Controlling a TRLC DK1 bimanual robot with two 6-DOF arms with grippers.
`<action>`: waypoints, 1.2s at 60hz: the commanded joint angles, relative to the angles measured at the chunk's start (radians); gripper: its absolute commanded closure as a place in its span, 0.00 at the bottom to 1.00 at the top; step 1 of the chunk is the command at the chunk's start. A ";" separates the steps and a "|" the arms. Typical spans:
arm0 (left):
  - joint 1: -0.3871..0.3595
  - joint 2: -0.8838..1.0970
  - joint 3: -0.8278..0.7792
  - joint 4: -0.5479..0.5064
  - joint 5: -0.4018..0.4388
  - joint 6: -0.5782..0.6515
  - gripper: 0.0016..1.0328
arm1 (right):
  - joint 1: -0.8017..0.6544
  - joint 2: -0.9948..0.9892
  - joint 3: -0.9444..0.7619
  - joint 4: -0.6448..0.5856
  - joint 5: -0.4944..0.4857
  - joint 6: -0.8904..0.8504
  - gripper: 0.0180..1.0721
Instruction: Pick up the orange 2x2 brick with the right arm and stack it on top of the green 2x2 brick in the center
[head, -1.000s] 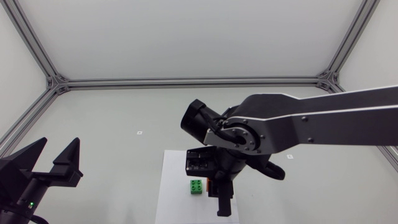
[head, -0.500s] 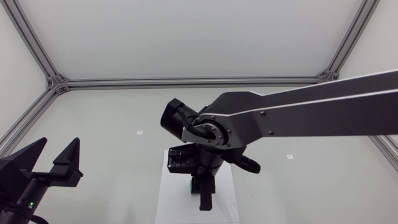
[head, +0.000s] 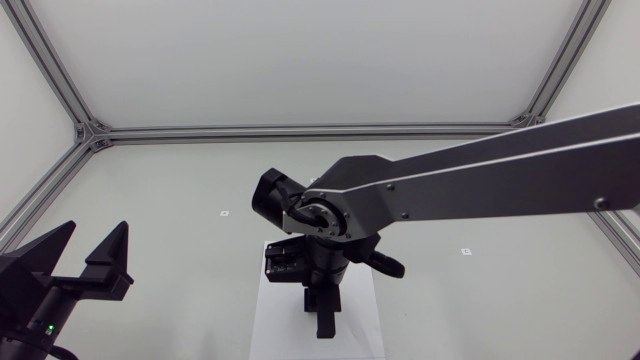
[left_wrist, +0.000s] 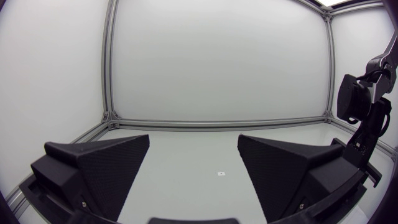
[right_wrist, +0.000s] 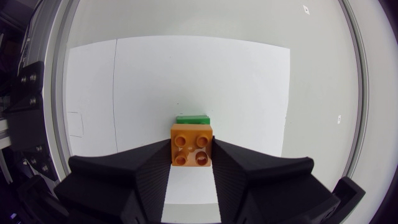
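Observation:
In the right wrist view the orange 2x2 brick (right_wrist: 191, 149) sits studs-up between the two black fingers of my right gripper (right_wrist: 191, 153), which is shut on it. A strip of the green 2x2 brick (right_wrist: 193, 118) shows just ahead of and below the orange one; whether they touch I cannot tell. In the head view my right arm comes in from the right and its gripper (head: 325, 312) hangs over the white sheet (head: 268, 322), hiding both bricks. My left gripper (head: 88, 262) stands open at the near left, its fingers (left_wrist: 99, 163) wide apart with nothing between them.
The white sheet (right_wrist: 249, 81) lies in the table's middle under the bricks. Small markers (head: 225, 213) dot the table. An aluminium frame rail (head: 300, 131) runs along the far edge. My right arm (left_wrist: 364, 118) shows at the side of the left wrist view.
My right arm has swung leftward over the sheet with the orange brick. The green brick, seen in the head view one second ago, is now covered by the gripper. The left arm is still.

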 joint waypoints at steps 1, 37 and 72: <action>0.003 -0.008 -0.041 -0.015 0.004 0.013 0.04 | 0.010 0.025 0.021 -0.003 0.008 -0.025 0.94; 0.003 -0.008 -0.041 -0.015 0.004 0.013 0.04 | 0.014 0.048 0.024 0.002 0.010 -0.026 0.94; 0.003 -0.008 -0.041 -0.014 0.004 0.013 0.04 | 0.014 0.092 0.039 -0.010 0.040 -0.023 0.94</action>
